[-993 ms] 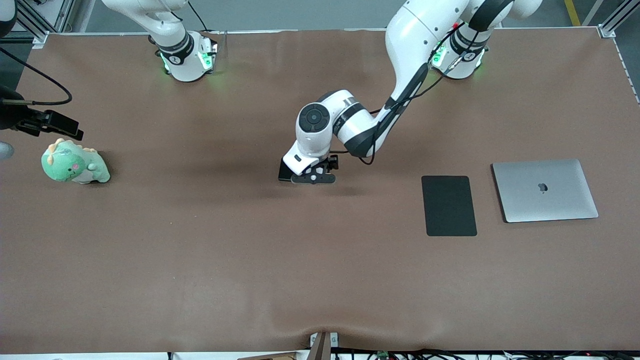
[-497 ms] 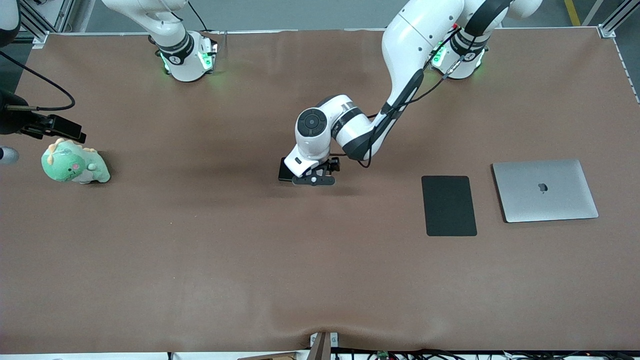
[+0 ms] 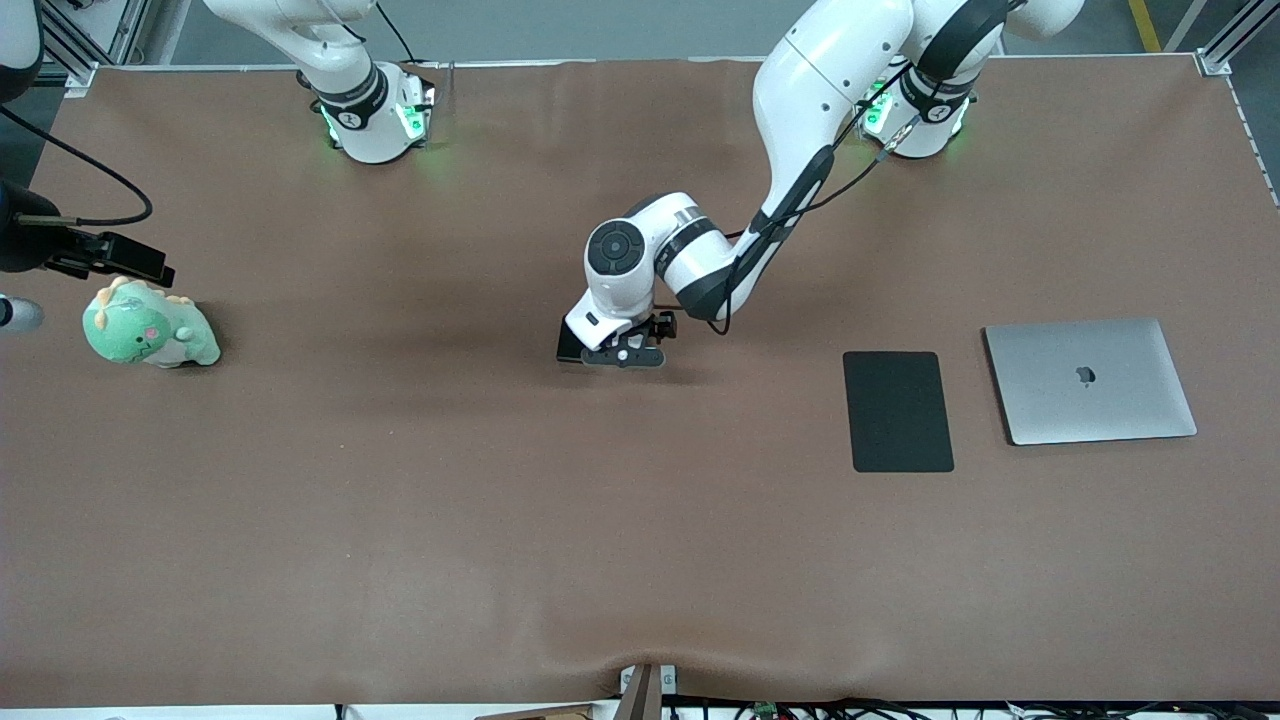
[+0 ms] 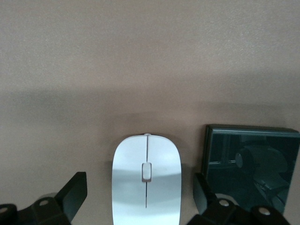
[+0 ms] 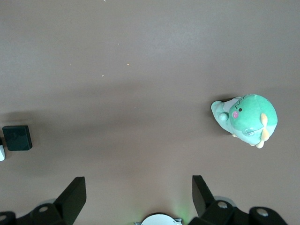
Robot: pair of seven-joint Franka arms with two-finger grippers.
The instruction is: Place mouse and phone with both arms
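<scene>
A brown cloth-covered table (image 3: 420,520) carries a green plush toy (image 3: 148,327) at the right arm's end, where the right gripper (image 5: 138,194) hangs over it with fingers spread wide and empty. Toward the left arm's end from the toy, at mid-table, the left gripper (image 4: 140,194) stands wide open astride the mouse (image 4: 146,180) without gripping it, the phone (image 4: 248,168) just beside the mouse. Further toward that end lie a black mouse pad (image 3: 897,410) and a closed silver laptop (image 3: 1088,380).

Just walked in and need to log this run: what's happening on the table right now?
The left gripper hangs low over the white mouse in the middle of the table, fingers open on either side of it, nothing gripped yet. The black phone lies right beside the mouse. The right gripper, open and empty, hangs over the right arm's end of the table near a green plush toy. A black mouse pad and closed laptop lie toward the left arm's end.
</scene>
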